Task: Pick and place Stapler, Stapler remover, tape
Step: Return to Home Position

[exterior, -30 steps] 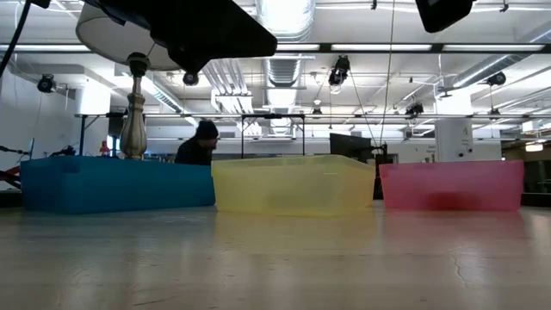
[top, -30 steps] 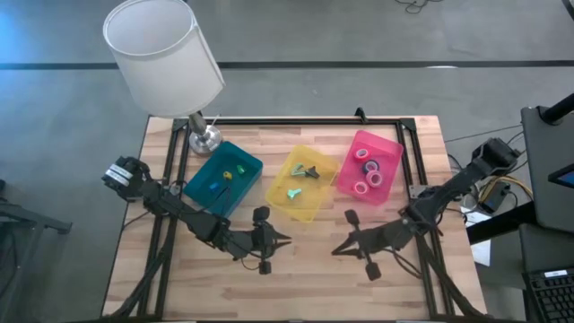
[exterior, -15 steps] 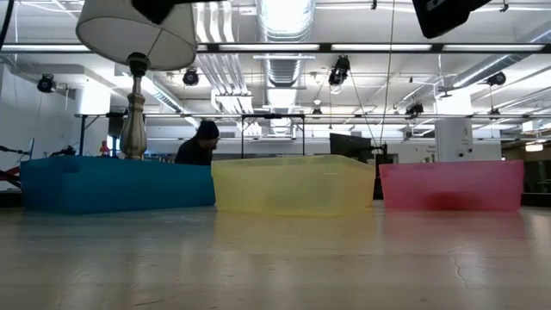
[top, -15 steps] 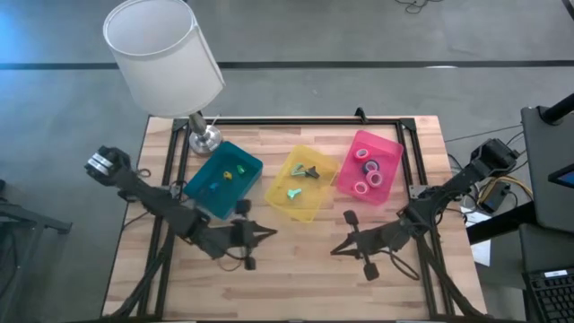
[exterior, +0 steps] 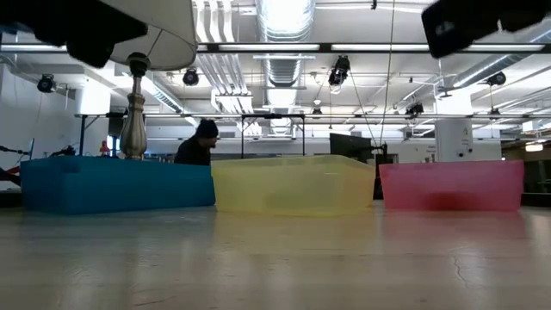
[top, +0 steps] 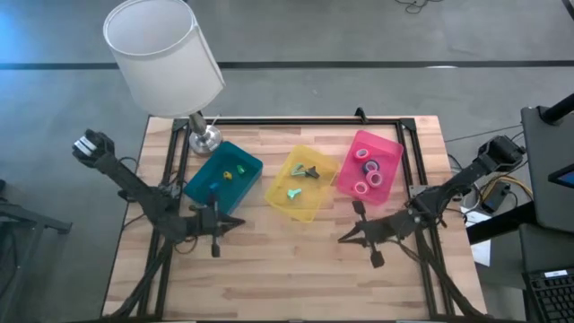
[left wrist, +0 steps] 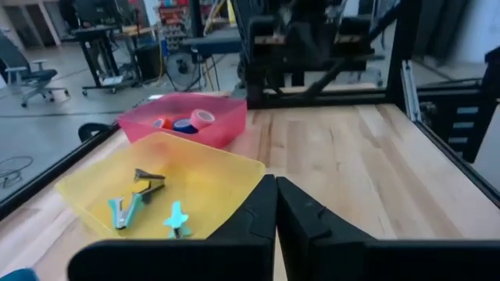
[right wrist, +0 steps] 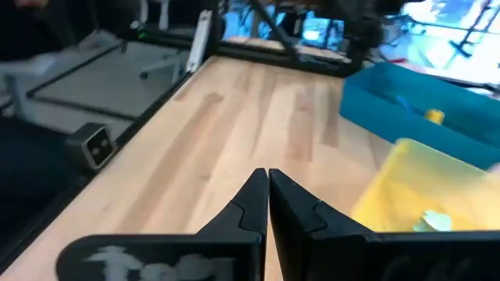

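Note:
Three bins stand in a row on the far half of the table. The pink bin [top: 369,168] holds the tape rolls [left wrist: 203,119], pink, blue and red. Small stapler removers [left wrist: 125,211] lie in the yellow bin [top: 300,184]. The blue bin [top: 222,179] has small yellow and blue items [top: 239,169] in it. My left gripper [top: 235,222] hovers shut near the blue bin's near corner, holding nothing. My right gripper [top: 341,239] hovers shut on the near side of the pink bin, also holding nothing. Both wrist views show shut fingers [left wrist: 276,181] [right wrist: 268,173].
A table lamp with a white shade [top: 161,54] stands on its metal base [top: 204,139] at the far left corner, beside the blue bin. A black frame [top: 296,119] runs along the table's far edge and its sides. Bare wood [top: 287,269] lies along the near half.
My left gripper has drawn back from the table's near middle toward the left edge and a little toward the blue bin, and has closed. My right gripper has shifted slightly toward the far edge. The bins and their contents have not moved.

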{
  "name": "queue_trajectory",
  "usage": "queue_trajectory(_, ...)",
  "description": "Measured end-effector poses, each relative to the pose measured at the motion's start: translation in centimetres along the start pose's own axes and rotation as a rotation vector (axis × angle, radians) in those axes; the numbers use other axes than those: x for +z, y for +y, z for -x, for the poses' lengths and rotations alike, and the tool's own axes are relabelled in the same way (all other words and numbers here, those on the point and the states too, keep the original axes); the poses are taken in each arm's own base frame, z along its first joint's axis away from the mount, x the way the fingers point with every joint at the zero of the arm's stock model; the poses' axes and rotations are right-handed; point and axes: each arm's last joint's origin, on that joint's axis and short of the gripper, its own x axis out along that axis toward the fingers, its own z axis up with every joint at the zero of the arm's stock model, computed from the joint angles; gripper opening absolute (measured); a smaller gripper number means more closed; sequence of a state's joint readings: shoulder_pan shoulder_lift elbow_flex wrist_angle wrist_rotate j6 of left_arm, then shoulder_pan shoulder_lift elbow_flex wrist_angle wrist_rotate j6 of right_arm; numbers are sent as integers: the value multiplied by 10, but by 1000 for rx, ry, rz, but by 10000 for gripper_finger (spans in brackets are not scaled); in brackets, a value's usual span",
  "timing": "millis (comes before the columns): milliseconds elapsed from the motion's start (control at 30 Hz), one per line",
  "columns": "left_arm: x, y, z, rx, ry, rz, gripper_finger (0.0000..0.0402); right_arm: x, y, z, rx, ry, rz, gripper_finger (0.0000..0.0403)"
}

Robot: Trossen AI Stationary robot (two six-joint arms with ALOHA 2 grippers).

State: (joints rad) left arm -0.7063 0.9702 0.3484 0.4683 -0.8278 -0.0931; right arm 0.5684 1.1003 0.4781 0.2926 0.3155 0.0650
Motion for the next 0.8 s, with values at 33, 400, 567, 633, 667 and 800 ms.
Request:
queue_trajectory(33, -4, 4, 3, -1, -13, 3, 8, -5, -4, 3, -11, -15, -18, 8)
queue_trajectory(400, -31, 34, 27, 9, -97, -8, 5, -60, -40, 44, -116, -162, -104, 9)
queue_trajectory(567, -43, 44, 34, 15, -118, -53, 6, -79, -46, 56, -143, -192, -83, 9)
queue_trajectory(633, -50, 47, 37, 15, -121, -53, 6, -85, -47, 59, -144, -188, -82, 8)
queue_trajectory(667, -52, 48, 38, 21, -113, -60, 5, -86, -47, 60, -144, -178, -79, 9)
queue_trajectory(800, -52, 51, 39, 43, -110, -56, 6, -85, -48, 64, -146, -181, -60, 9)
